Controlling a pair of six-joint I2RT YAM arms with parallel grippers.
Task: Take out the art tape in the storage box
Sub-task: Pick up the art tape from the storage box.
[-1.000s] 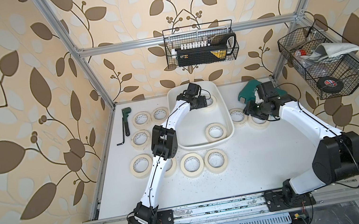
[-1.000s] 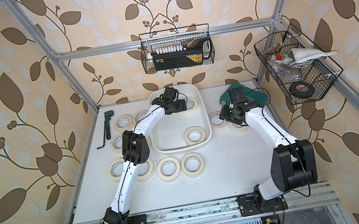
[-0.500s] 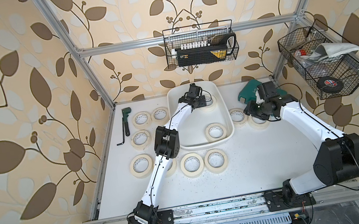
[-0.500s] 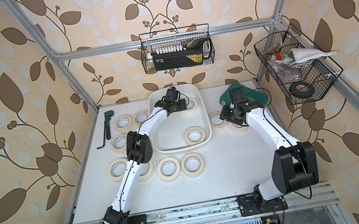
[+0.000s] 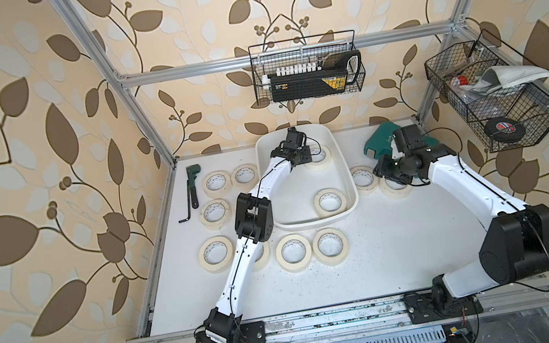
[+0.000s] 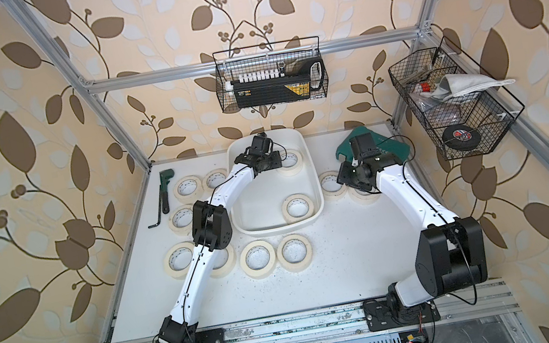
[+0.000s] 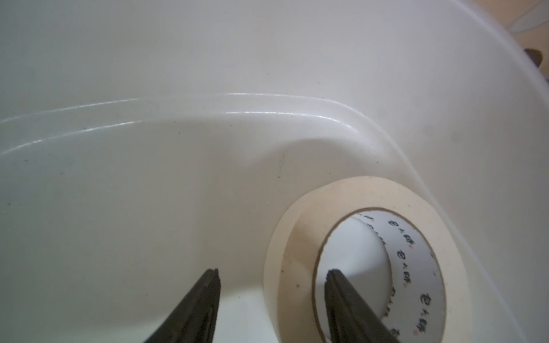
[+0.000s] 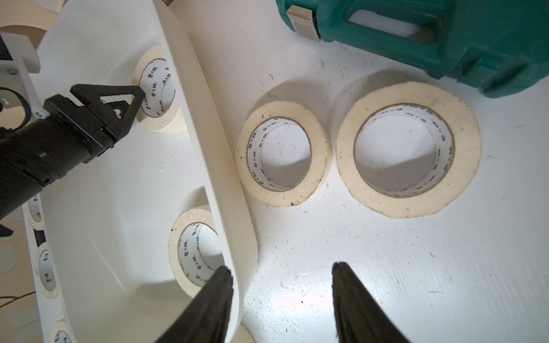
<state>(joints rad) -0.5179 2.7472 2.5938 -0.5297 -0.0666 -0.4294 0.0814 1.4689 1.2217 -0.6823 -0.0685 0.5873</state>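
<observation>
The storage box (image 5: 348, 182) (image 6: 317, 188) is a white tub at the back middle with two cream art tape rolls lying flat inside. My left gripper (image 7: 273, 271) (image 5: 308, 153) reaches to the far roll (image 7: 300, 237) (image 5: 327, 162). One finger is inside its core, the other outside with a gap to the roll's wall, so the gripper is open. The near roll (image 5: 318, 206) (image 8: 178, 237) lies untouched. My right gripper (image 8: 282, 267) (image 5: 379, 171) hovers open and empty by the box's right wall (image 8: 208, 133).
Two rolls (image 8: 320, 154) (image 8: 463, 142) lie on the table right of the box, beside a teal case (image 5: 380, 140). Several more rolls (image 5: 219, 266) lie left and in front. A wrench (image 5: 193, 183) and hex key (image 5: 188, 210) lie far left. Wire baskets (image 5: 307, 73) (image 5: 497, 102) hang on the walls.
My left gripper's jaws have come closer together around the far roll's wall. Both arms have hardly moved.
</observation>
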